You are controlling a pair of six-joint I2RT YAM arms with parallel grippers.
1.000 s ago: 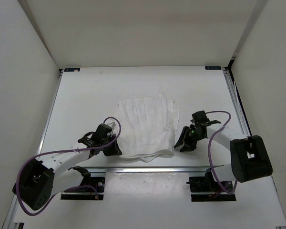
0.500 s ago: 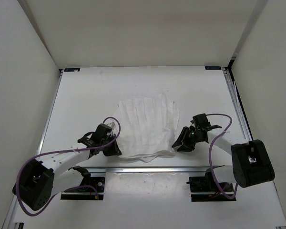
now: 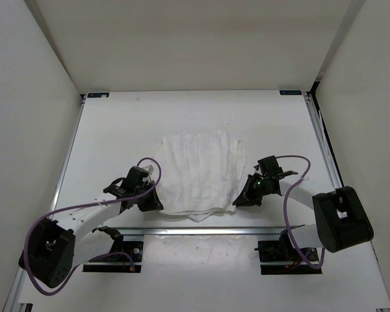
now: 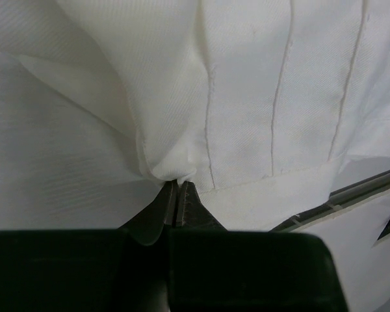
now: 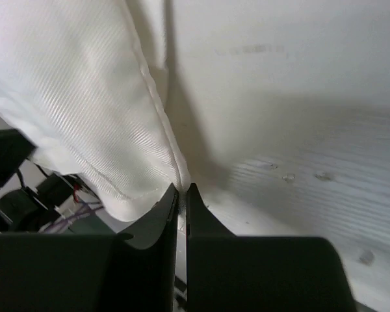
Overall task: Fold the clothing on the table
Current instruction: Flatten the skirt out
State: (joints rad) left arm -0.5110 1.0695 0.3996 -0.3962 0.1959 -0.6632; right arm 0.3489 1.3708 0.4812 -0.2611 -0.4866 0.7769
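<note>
The clothing (image 3: 198,172) is a white pleated garment lying near the front middle of the table (image 3: 117,130). At its near left corner my left gripper (image 3: 153,200) is shut on a bunch of the fabric (image 4: 172,166), which puckers at the fingertips (image 4: 188,195). My right gripper (image 3: 239,200) sits at the near right corner, jaws shut on the hemmed edge of the clothing (image 5: 104,130); the hem (image 5: 179,172) runs down into the tips (image 5: 194,195).
An aluminium rail (image 3: 201,231) runs along the near edge just on the near side of both grippers, seen too in the left wrist view as a rail (image 4: 357,188). White walls close in the table on three sides. Purple cables (image 3: 78,209) loop off both arms.
My right gripper slid left to the garment's near right corner and closed on its hem. The left gripper keeps its hold and has shifted slightly left and back.
</note>
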